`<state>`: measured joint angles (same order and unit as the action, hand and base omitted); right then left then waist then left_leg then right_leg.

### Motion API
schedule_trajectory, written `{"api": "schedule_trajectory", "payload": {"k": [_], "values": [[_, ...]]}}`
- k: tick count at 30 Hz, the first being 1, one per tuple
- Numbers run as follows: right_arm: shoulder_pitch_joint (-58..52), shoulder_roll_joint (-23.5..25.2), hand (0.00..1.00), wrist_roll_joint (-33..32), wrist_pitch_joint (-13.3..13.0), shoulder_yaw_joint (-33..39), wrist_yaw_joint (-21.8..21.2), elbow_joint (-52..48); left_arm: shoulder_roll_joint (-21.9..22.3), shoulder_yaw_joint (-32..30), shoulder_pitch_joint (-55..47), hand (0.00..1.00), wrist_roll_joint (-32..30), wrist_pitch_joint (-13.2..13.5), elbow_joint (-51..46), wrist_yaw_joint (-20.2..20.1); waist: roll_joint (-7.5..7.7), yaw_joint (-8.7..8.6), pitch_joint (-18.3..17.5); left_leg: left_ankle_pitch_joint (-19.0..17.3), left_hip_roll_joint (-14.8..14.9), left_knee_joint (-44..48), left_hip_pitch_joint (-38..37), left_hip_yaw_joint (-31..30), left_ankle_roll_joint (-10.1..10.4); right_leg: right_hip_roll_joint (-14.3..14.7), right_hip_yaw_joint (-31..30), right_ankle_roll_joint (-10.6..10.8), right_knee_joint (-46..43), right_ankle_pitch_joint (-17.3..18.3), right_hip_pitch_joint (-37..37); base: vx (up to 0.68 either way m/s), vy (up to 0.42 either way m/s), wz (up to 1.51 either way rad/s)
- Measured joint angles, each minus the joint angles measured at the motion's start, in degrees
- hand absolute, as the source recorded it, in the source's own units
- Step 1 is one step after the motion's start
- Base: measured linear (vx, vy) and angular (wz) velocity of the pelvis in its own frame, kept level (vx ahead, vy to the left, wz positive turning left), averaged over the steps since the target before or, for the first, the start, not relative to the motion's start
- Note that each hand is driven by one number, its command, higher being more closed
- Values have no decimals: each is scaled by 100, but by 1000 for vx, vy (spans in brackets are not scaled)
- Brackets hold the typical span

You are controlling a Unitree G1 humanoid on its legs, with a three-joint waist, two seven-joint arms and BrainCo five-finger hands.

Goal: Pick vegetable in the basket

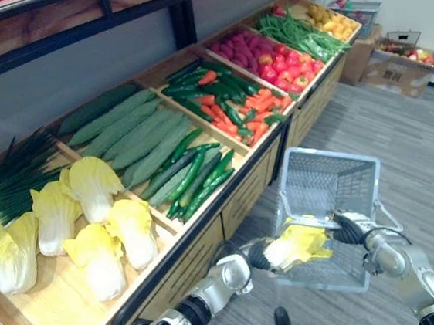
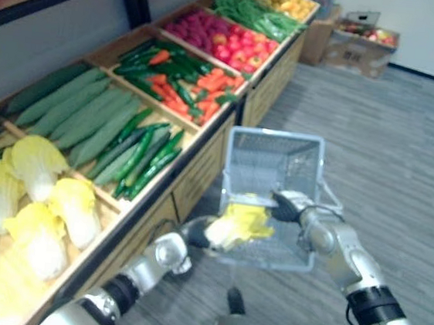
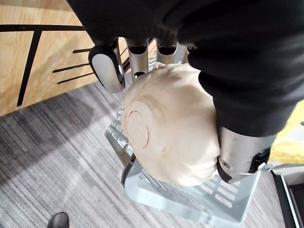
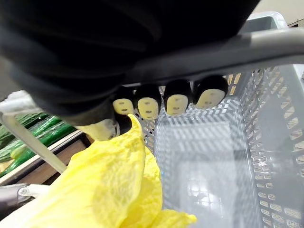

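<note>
From my station I see the display surface (image 1: 193, 241) running along the left, from near to far. Its nearest compartment holds the loose cabbages (image 1: 87, 219), with spring onions (image 1: 5, 183) to their left. Cucumbers (image 1: 185, 175) lie in the next compartment out, and carrots (image 1: 258, 105) in the one beyond that. Right of the surface, over the floor (image 1: 406, 136), hangs the basket (image 1: 327, 182), its handle in the right robot hand (image 1: 348, 225). The held cabbage (image 1: 297, 245) sits over the basket's near rim, in the left robot hand (image 1: 258, 254). Boxes (image 1: 403, 58) stand far right.
</note>
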<state>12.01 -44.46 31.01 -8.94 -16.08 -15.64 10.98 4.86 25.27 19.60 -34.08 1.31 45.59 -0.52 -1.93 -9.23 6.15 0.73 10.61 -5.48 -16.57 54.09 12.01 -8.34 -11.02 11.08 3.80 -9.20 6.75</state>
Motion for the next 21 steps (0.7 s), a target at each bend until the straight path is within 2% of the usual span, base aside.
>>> {"api": "schedule_trajectory", "payload": {"k": [10,21], "values": [[-185,0,100,-6,21,322,1,-5,46,445,154,100,28,-141,-28,11,-39,-8,58,-1,2,0,54,-131,-2,-33,100,1,2,0,-6,-39,-19,5],[-297,74,100,-8,29,438,17,-128,76,1276,285,100,476,-96,-268,10,-12,-13,80,-24,-7,0,120,-221,-37,-94,150,11,2,-2,5,-40,-21,4]]}}
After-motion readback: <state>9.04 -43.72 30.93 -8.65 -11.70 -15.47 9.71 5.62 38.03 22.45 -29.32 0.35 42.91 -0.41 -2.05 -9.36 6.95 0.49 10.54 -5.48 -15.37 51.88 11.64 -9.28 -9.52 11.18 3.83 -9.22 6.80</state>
